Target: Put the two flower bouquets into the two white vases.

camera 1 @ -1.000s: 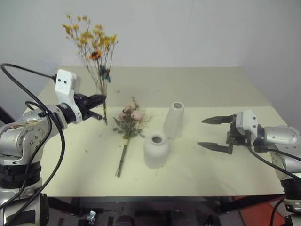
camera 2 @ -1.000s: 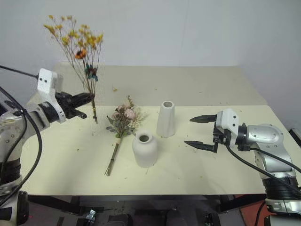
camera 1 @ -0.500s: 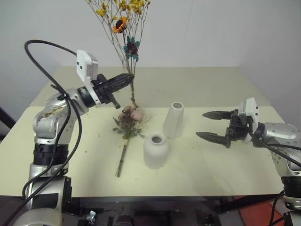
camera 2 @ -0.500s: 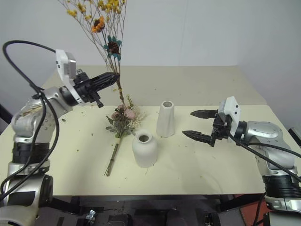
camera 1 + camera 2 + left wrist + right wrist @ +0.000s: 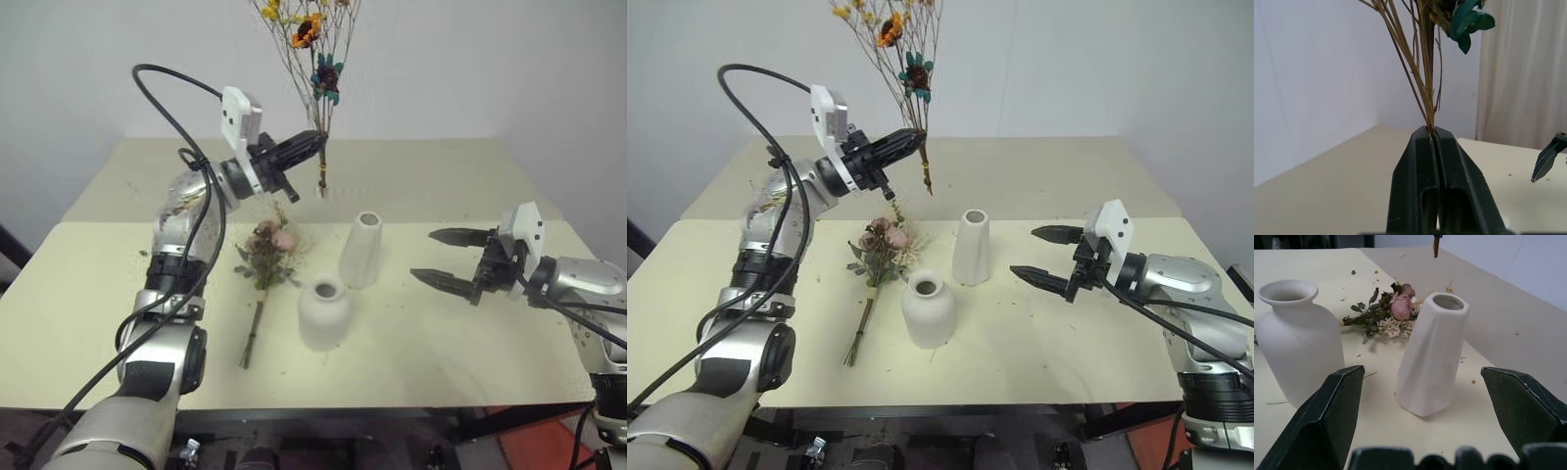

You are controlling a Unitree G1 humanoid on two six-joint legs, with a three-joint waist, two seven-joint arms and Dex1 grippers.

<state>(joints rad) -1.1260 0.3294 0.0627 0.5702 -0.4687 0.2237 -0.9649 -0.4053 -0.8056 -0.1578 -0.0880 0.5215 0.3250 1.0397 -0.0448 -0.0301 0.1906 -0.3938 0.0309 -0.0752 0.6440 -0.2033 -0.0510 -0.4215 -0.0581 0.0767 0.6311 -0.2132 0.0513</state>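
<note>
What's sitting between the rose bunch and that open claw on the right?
Both eye views show two white vases there: the squat vase nearer the roses, the tall vase behind; then bare table to the right gripper.

Two bouquets (image 5: 266, 257), two vases (image 5: 324, 313)

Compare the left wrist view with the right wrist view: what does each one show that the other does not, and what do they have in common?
Left wrist view alone: the left gripper shut on the thin stems of the yellow spray, with its teal flower above.

Right wrist view alone: the open right gripper facing the tall vase, the squat vase beside it, and the rose bunch lying behind them.

Both share the cream table and the pale wall behind it.
</note>
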